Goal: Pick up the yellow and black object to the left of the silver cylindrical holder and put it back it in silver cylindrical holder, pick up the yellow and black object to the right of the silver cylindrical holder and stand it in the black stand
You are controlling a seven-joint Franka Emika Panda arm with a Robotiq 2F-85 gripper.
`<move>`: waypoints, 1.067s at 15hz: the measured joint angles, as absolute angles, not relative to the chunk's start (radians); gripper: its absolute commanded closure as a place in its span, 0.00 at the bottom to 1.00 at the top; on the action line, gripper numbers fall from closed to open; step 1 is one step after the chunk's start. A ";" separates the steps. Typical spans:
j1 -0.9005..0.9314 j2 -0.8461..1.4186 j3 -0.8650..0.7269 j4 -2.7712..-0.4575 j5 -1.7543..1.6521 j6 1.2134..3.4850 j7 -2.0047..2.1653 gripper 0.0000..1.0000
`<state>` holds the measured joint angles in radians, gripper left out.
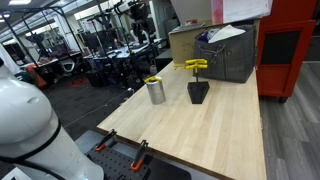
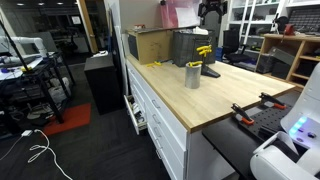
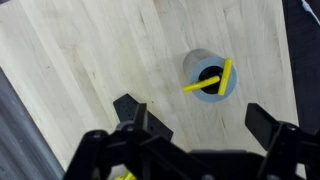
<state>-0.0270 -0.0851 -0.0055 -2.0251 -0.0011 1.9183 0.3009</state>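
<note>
Already the small yellow tool leans inside the silver holder; claw wide.

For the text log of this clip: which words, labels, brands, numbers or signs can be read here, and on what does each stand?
No text can be read in any view.
On the silver cylindrical holder and the black stand: no markings visible.
On the cardboard box, the grey crate and the red cabinet: any print is too small or blurred to read.
</note>
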 measured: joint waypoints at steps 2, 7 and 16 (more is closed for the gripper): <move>-0.018 -0.068 0.005 -2.025 -0.001 1.918 0.330 0.00; 0.007 -0.008 0.031 -2.025 0.013 1.920 0.400 0.00; 0.038 0.135 0.042 -2.025 0.099 2.021 0.422 0.00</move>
<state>0.0379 0.1354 0.0416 -2.0251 0.0990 2.0213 0.4217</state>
